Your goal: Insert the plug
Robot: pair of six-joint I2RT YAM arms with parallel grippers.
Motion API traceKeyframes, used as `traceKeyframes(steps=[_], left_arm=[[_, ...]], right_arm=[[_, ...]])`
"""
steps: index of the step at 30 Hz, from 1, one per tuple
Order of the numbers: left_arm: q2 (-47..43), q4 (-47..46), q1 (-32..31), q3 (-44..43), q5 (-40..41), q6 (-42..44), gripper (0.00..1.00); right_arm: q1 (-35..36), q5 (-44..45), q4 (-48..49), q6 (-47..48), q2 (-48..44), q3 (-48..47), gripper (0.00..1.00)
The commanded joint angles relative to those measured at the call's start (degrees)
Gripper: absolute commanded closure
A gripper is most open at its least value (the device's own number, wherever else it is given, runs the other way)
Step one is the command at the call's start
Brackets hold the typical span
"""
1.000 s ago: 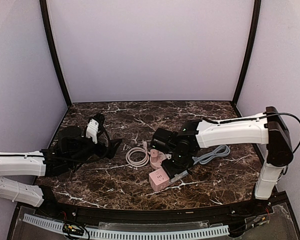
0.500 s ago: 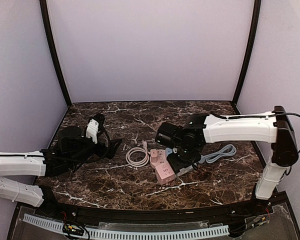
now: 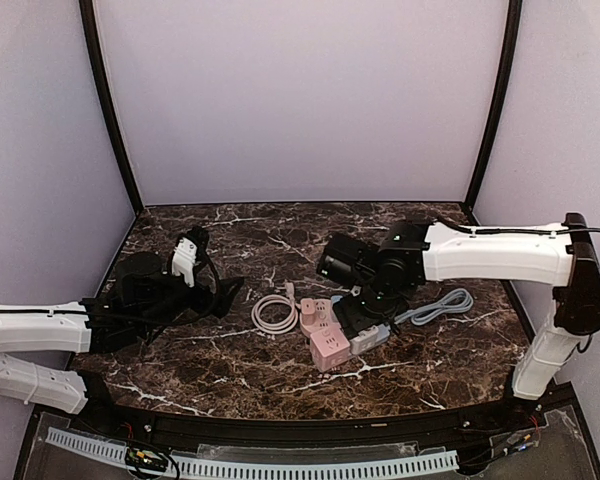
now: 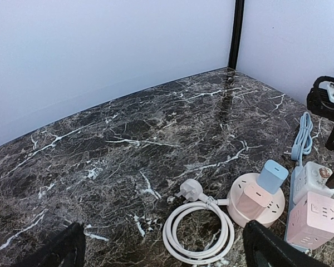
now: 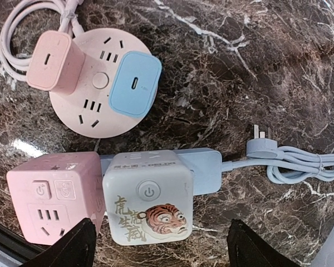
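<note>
My left hand [image 3: 225, 297] hangs wide and empty over the left half of the tabletop [image 3: 230, 225]. Mid-tabletop, the white plug [image 4: 190, 191] lies loose beside its coiled cable [image 4: 197, 236]. My right hand [image 3: 365, 318] is spread wide above the tiger cube [image 5: 147, 203], gripping nothing. The blue plug [image 5: 263, 146] lies unplugged near that cube.

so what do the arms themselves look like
The left arm and right arm both have smooth white shells on their long links, with black joints and bulky black wrist sections. A thin black cable runs along the top of the right arm. A small white part sits on the left wrist. The left gripper and right gripper are black.
</note>
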State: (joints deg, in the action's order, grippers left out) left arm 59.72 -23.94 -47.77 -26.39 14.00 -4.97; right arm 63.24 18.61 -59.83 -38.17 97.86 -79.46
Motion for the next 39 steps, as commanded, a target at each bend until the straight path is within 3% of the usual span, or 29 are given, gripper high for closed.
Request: traceKeyframes(steps=[1, 6, 9, 10, 14, 18, 20, 24, 27, 35, 39], left_arm=[[-1.3, 0.1, 0.2, 0.9, 0.1, -0.2, 0.02], [-1.2, 0.4, 0.2, 0.7, 1.3, -0.3, 0.02], [-1.3, 1.3, 0.2, 0.4, 3.5, -0.3, 0.02], [-1.4, 1.7, 0.2, 0.2, 5.6, -0.3, 0.02], [-1.4, 3.7, 0.2, -0.7, 15.3, 0.3, 0.01], [-1.8, 4.6, 1.8, -1.2, 27.4, 2.0, 0.01], [-1.7, 4.3, 4.6, -0.9, 29.5, 3.0, 0.01], [-0.1, 4.0, 14.0, 0.1, 29.8, 2.4, 0.01], [0.6, 1.2, 21.2, 2.1, 29.1, 3.4, 0.01], [3.7, -11.6, 29.2, 6.2, 26.2, 8.9, 0.01], [10.3, -25.0, 33.2, 10.5, 22.4, 9.8, 0.01]], right_arm=[[-1.1, 4.1, 5.3, -0.8, -6.8, 4.1, 0.18], [-3.4, 8.3, 19.8, 1.7, -15.3, 14.0, 0.16], [-5.0, 12.2, 28.6, 2.9, -21.3, 21.1, 0.06], [-5.7, 13.7, 31.0, 3.1, -23.2, 23.0, 0.02], [-9.2, 20.0, 36.7, 3.4, -29.4, 28.8, 0.01], [-15.3, 20.3, 44.2, 7.4, -33.6, 34.7, 0.01], [-19.6, 19.8, 47.2, 9.2, -34.6, 36.8, 0.01], [-27.9, 18.4, 52.8, 12.4, -35.7, 39.5, 0.01], [-31.0, 19.4, 63.2, 20.1, -36.5, 44.1, 0.01], [-41.3, 17.8, 74.2, 23.7, -33.2, 49.4, 0.01], [-44.3, 16.6, 84.2, 25.6, -32.3, 54.7, 0.01]])
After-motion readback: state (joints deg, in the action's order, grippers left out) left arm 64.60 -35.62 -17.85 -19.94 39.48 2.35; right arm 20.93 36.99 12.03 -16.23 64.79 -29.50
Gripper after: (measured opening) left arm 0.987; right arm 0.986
